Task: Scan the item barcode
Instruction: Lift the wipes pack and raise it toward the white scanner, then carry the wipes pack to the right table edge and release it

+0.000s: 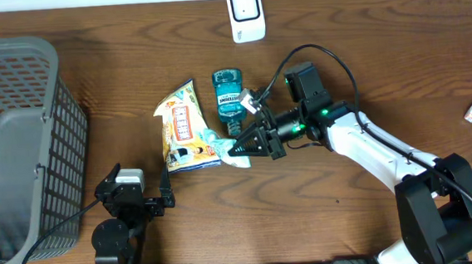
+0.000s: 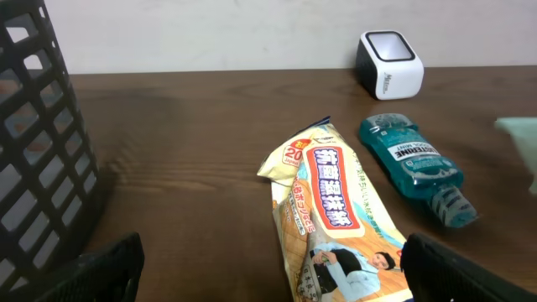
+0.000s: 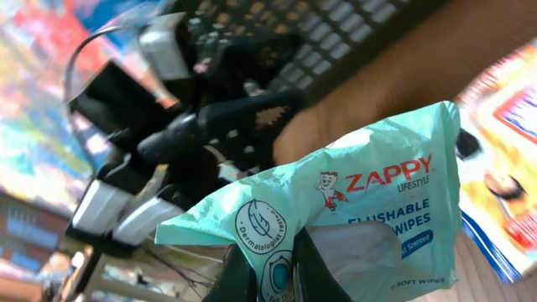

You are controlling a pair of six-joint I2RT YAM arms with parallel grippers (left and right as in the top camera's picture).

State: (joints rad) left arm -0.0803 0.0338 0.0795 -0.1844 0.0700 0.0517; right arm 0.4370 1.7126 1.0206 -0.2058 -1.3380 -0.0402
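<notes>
Shut on the wipes pack [image 3: 369, 210], the right claw [image 1: 239, 147] is nearer the scanner [image 1: 245, 13], well beyond it at the tabletop's [image 1: 381, 55] far edge. The left claw [image 1: 140, 189] gapes empty.

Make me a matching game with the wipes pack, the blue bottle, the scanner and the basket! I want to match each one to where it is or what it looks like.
Things:
1. wipes pack
2. mouthwash bottle
3. barcode scanner
4. basket

Places and looks:
A. lying on its side on the table
B. pinched in the right gripper
C. grey, with mesh walls
D. white, standing at the far edge of the table

Right pairs: 1-B, 2-A, 3-D, 4-C.
</notes>
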